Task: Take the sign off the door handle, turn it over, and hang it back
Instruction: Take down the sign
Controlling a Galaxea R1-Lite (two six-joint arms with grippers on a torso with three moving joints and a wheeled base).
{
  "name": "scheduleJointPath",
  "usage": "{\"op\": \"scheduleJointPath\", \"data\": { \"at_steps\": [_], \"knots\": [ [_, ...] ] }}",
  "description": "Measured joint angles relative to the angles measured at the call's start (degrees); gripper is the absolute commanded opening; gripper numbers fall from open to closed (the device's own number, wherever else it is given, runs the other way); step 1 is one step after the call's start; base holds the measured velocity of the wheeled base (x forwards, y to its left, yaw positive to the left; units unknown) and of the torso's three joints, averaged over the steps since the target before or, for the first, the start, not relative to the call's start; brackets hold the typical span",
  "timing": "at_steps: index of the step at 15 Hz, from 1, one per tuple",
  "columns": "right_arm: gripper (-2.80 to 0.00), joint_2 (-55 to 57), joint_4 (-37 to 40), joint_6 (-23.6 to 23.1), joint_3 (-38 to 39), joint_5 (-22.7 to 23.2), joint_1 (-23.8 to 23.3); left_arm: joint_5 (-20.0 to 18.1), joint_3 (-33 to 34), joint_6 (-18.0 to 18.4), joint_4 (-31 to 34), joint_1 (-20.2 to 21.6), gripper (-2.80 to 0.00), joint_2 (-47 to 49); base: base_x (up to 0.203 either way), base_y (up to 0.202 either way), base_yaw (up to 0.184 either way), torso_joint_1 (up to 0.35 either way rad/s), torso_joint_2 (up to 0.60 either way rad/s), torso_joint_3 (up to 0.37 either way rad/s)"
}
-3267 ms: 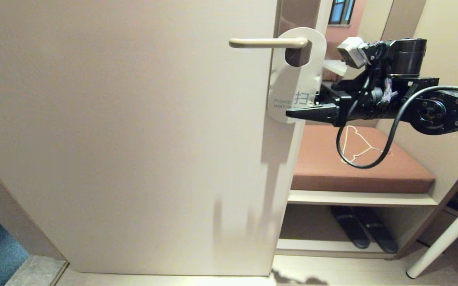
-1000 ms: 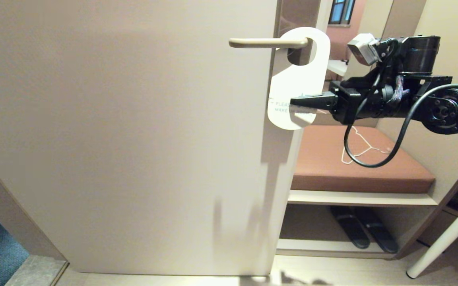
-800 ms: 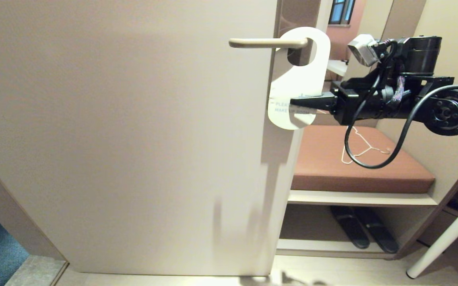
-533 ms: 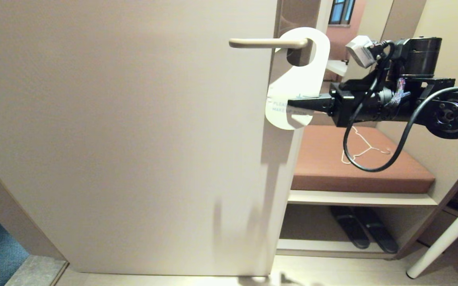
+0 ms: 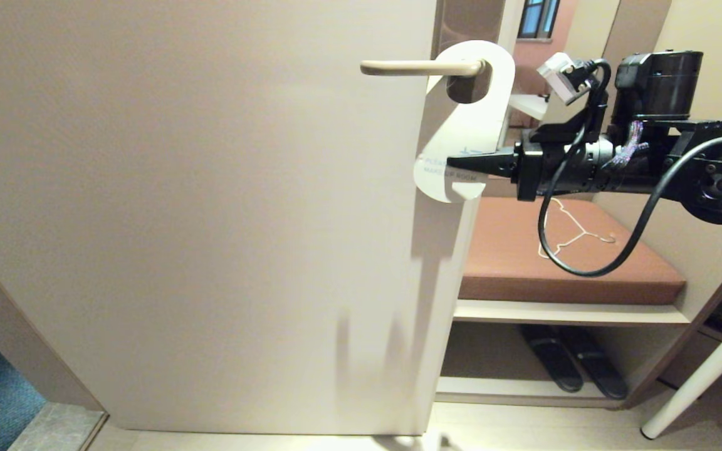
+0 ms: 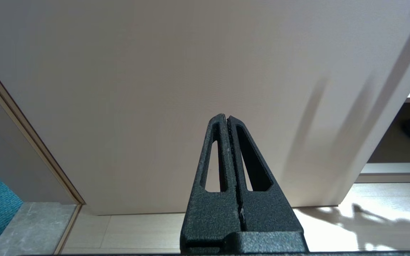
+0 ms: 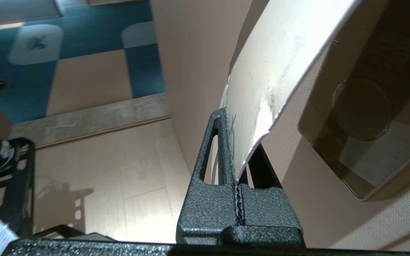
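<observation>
The sign [image 5: 461,134] hangs by its oval hole on the door handle [image 5: 420,67], white side outward, its lower end swung out to the left so the card sits tilted against the door [image 5: 210,219] edge. The right gripper [image 5: 461,166] reaches in level from the right and pinches the sign's lower part across the printed words, fingers closed on the card. The left gripper [image 6: 228,121] is parked low before the door, fingers pressed together and holding nothing.
</observation>
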Motion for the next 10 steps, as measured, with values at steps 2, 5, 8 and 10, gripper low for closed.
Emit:
{"op": "scheduleJointPath", "data": {
  "at_steps": [2,5,8,10],
  "knots": [
    [-2.80,-1.00,0.22,1.13,0.78,-3.79,1.22,0.00,0.00,0.00,0.00,0.00,-2.80,0.00,0.000,0.000,0.000,0.000,0.00,0.000],
    [-2.80,-2.38,0.27,4.64,1.15,-11.11,3.93,-0.02,0.00,0.00,0.00,0.00,-2.80,0.00,0.000,0.000,0.000,0.000,0.00,0.000],
    [-2.80,-2.83,0.27,5.00,1.28,-18.65,6.66,0.00,0.00,0.00,0.00,0.00,-2.80,0.00,0.000,0.000,0.000,0.000,0.00,0.000],
    [-2.80,-2.85,0.10,5.18,1.33,-21.99,8.41,0.00,0.00,0.01,0.02,0.00,-2.80,0.00,0.000,0.000,0.000,0.000,0.00,0.000]
  ]
}}
